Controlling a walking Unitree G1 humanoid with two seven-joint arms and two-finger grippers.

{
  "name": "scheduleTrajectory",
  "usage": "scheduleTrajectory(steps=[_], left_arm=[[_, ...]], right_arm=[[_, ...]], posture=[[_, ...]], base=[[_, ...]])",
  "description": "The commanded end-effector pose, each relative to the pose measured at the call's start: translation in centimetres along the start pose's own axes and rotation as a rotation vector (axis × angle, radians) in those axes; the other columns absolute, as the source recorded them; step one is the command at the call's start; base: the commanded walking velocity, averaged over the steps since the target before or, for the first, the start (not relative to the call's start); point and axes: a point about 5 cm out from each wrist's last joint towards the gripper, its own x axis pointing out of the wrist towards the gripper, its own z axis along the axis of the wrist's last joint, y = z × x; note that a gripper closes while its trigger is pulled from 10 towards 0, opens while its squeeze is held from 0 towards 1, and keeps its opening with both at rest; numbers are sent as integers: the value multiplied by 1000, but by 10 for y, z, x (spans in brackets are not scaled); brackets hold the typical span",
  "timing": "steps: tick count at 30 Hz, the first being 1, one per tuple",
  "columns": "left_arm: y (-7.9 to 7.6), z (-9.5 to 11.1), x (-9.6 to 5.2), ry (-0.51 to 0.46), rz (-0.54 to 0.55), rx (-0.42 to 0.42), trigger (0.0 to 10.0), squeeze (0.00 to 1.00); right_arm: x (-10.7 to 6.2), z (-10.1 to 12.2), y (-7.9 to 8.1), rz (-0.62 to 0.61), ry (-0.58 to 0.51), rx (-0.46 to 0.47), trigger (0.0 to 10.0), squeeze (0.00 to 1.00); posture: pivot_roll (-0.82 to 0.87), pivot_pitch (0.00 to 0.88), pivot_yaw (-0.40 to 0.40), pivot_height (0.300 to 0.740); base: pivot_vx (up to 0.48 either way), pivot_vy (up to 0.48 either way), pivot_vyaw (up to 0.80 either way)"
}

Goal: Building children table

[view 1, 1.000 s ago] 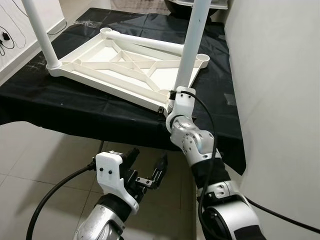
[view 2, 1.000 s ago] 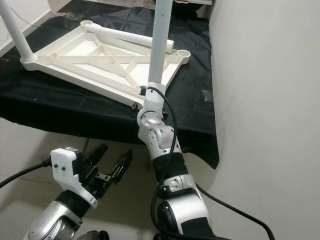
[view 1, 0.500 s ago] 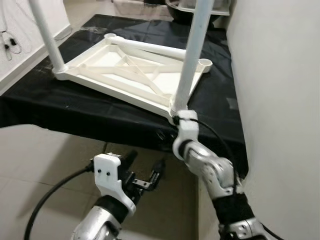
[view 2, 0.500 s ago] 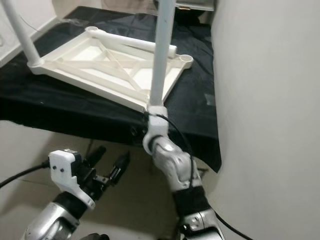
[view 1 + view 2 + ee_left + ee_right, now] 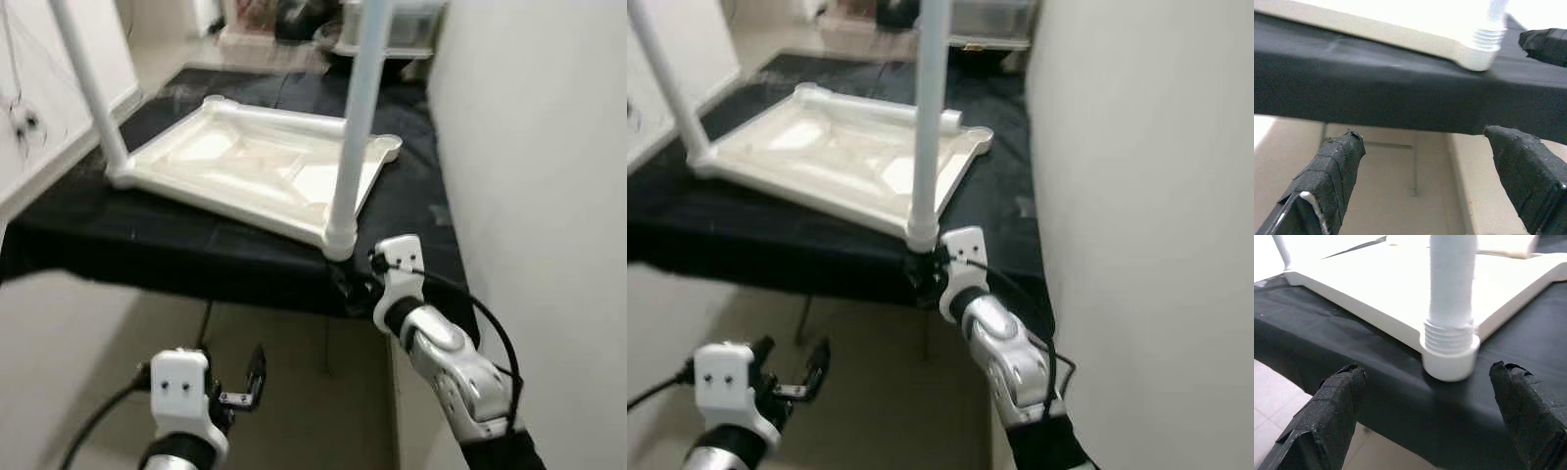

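Observation:
A white children's table top [image 5: 245, 166] lies upside down on a black-covered table [image 5: 147, 245]. One white leg [image 5: 355, 117] stands upright in the near right corner socket [image 5: 1449, 357]. Another leg [image 5: 86, 88] stands at the left corner. A third leg [image 5: 279, 114] appears to lie along the far edge. My right gripper [image 5: 924, 272] is open at the black table's front edge, just below and before the near leg's socket, touching nothing. In the right wrist view its fingers [image 5: 1337, 401] stand wide on either side of the socket. My left gripper [image 5: 245, 382] is held open in front of the black table, empty.
A pale wall [image 5: 529, 147] runs close along the right side of the black table. Beige floor tiles [image 5: 98, 352] lie below the table's front edge. Boxes and clutter [image 5: 392, 24] stand beyond the far end. Cables hang on the left wall [image 5: 24, 122].
The camera has pulled back and the picture is blurred. My right gripper has drawn back from the base of the near leg to the table's edge. The left arm sits lower.

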Motion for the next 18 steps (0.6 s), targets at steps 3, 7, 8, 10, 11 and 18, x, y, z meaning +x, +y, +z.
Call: scheduleTrajectory(steps=[3,7,8,10,11,18], left_arm=[[2,-6,4,5,29,33,10000,0],[0,-9,6,8,21,45,10000,0],[-1,-12,7,15,18,45,10000,0],[-2,-15,5,23,16,44,10000,0],[-2,-15,5,23,16,44,10000,0],[-2,-29,6,64,19,67,10000,0]], right_arm=[[0,-6,7,29,-15,-24,10000,0],[1,-10,8,30,-11,-36,10000,0],[1,-13,8,23,0,-26,10000,0],[0,-16,8,16,6,-20,10000,0],[0,-16,8,16,6,-20,10000,0],[-1,-24,7,16,20,-32,10000,0]], posture=[[24,62,-30,740],[25,54,-34,740],[25,52,-31,740],[25,52,-31,740],[25,52,-31,740],[22,41,-31,740]], base=[[0,0,0],[0,0,0],[0,0,0],[0,0,0],[0,0,0],[0,0,0]])
